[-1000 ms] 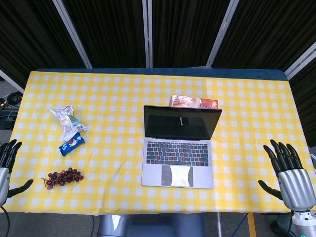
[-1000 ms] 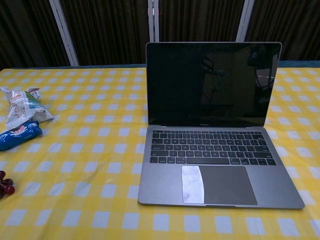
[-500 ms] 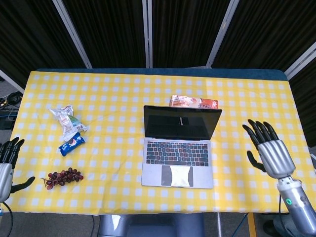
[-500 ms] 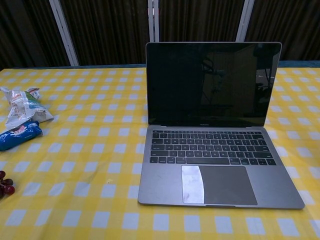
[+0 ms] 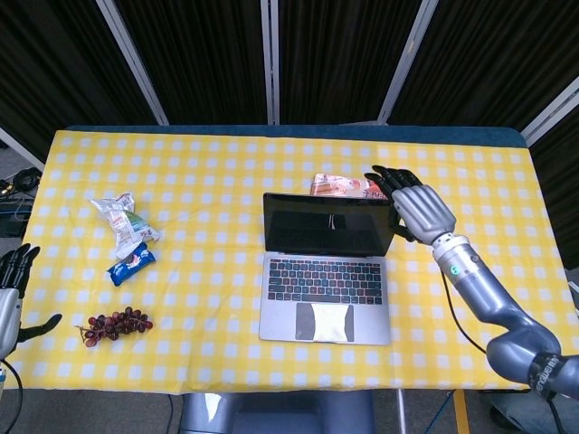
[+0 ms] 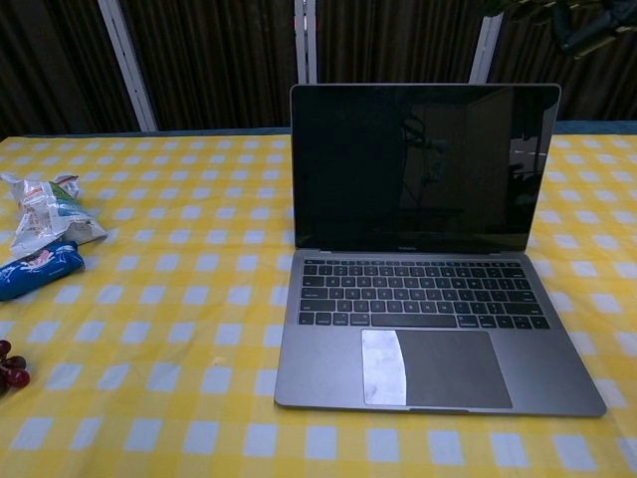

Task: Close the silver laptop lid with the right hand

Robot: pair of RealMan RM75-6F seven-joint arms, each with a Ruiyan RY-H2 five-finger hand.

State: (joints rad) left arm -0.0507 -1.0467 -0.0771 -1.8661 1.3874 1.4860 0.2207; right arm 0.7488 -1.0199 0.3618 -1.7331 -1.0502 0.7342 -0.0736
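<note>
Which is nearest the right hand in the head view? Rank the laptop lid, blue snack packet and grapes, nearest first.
From the right hand:
1. Laptop lid, just left of the hand.
2. Blue snack packet, far left.
3. Grapes, far left, near the front edge.

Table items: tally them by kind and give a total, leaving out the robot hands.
Laptop: 1
Snack packets: 3, one crumpled white, one blue, one reddish behind the laptop
Grape bunch: 1
Total: 5
</note>
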